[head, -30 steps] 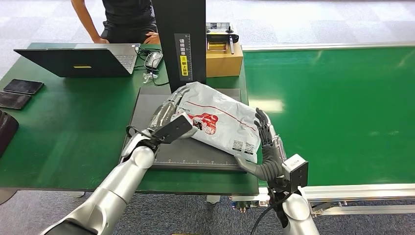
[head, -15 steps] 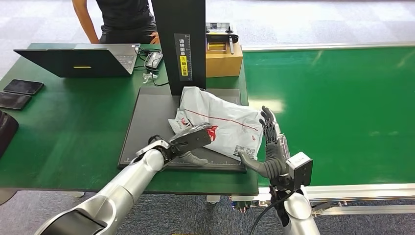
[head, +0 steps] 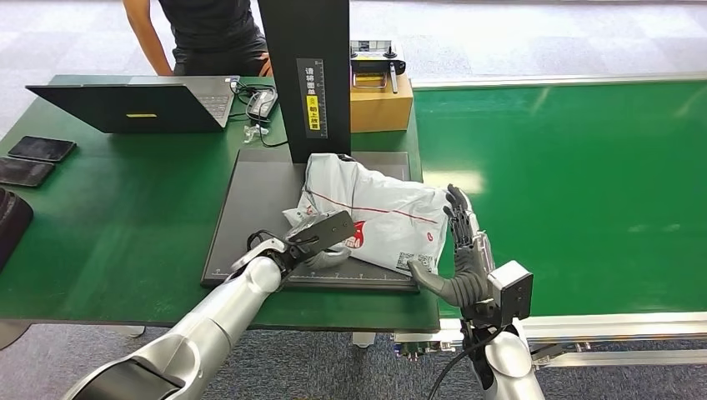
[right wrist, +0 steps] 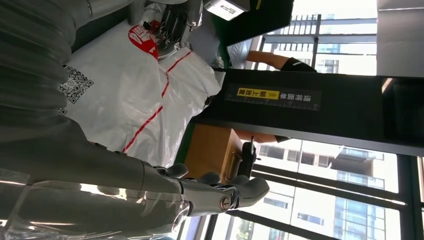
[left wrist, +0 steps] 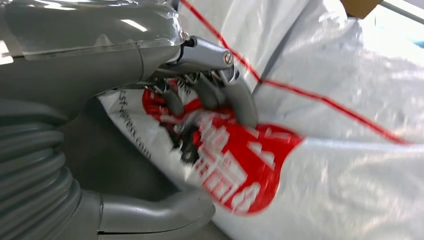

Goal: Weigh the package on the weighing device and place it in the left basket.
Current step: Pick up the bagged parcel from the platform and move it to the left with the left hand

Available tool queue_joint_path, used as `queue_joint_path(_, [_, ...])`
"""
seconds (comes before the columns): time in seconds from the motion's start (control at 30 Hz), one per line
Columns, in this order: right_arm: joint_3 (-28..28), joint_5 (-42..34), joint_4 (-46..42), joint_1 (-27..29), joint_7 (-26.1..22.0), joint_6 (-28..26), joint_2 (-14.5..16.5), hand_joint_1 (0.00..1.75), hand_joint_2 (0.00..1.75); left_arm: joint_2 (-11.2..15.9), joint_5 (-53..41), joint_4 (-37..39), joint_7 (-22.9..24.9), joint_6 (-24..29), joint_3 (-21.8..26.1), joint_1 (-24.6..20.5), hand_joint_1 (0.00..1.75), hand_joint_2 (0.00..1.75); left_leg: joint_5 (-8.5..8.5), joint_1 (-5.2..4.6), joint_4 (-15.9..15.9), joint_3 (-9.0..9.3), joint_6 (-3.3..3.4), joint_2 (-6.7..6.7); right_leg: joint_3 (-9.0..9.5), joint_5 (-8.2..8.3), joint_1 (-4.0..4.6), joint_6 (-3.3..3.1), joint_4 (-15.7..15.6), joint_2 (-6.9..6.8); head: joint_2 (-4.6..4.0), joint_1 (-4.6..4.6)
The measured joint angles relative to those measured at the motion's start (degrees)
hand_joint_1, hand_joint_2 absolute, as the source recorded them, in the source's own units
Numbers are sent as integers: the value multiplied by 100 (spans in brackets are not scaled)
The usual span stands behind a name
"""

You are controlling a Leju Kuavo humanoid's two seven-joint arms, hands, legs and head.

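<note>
White package lies on the scale platform, long axis running 10-to-4 o'clock, left hand at its near-left corner, right hand spread flat, empty, touching its 3 o'clock edge.

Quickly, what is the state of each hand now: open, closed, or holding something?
Left hand: fingers on the package; a real grip cannot be told.
Right hand: open, fingers apart, beside the package's edge.
</note>
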Motion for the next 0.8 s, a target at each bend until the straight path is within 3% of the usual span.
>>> queue_joint_path(0.8, [-30,-7,2,51,32,43,-2,0,175,207,171,7,-221,598,431,198,175,175,0,1,-1,-1,-1,1,-3,-1,1,-1,1,1,0,0])
